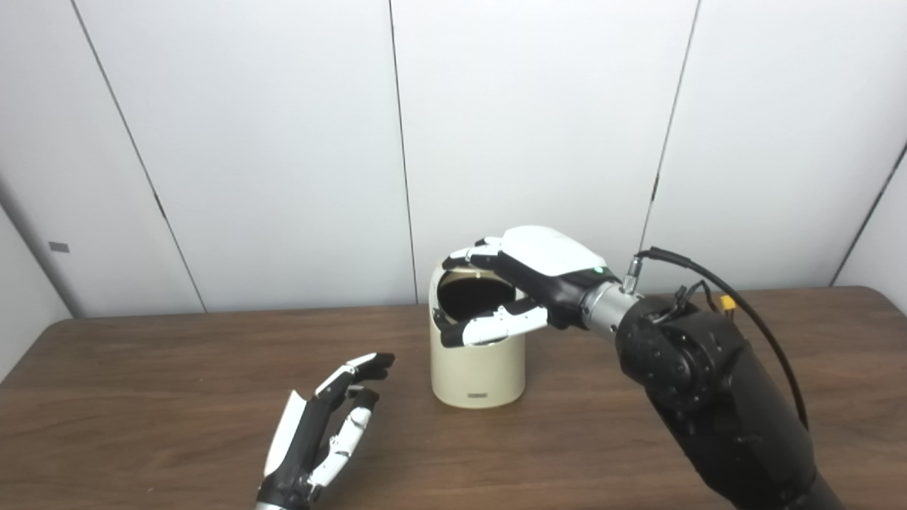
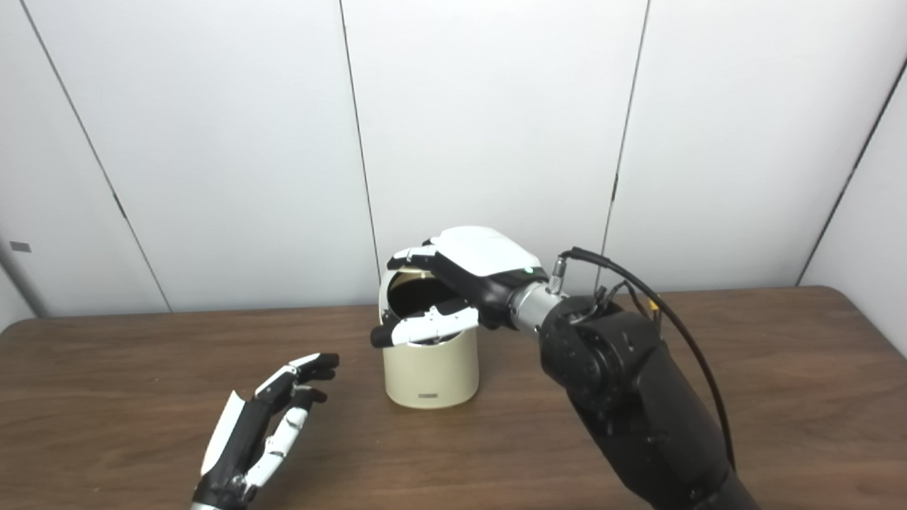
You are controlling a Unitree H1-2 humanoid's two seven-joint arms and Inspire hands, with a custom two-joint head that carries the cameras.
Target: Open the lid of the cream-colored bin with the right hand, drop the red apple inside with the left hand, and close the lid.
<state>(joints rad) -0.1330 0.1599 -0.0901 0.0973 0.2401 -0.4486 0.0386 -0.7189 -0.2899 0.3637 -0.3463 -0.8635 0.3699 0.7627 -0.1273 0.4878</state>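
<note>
- The cream-coloured cylindrical plastic bin (image 1: 478, 368) stands upright on the brown wood-grain tabletop (image 1: 142, 397), toward the far edge and about mid-way across, in front of the white panelled wall (image 1: 248, 142).
- The right hand (image 1: 521, 287) is at the bin's top: its upper fingers (image 1: 468, 253) reach over the far rim while its thumb lies across the near rim, so it brackets the mouth. The fingers are spread apart; whether they pinch the lid cannot be told.
- The bin's mouth shows as a dark round opening with a pale curved edge behind it, which I take to be the lid tipped up. The bin has a smooth, matte wall and a small label plate low on its near side.
- The left hand (image 1: 322, 432) is held well above the tabletop, left of and nearer than the bin, well apart from it, palm turned inward, fingers loosely extended and empty.
- No red apple is visible anywhere; it may already be inside, but the dark interior does not show this.
- Judging from this, the step in hand is the lid: either holding it open or starting to close it.
- The next move probably calls for the right hand to guide the lid down flat onto the rim without tipping the light bin.
</note>
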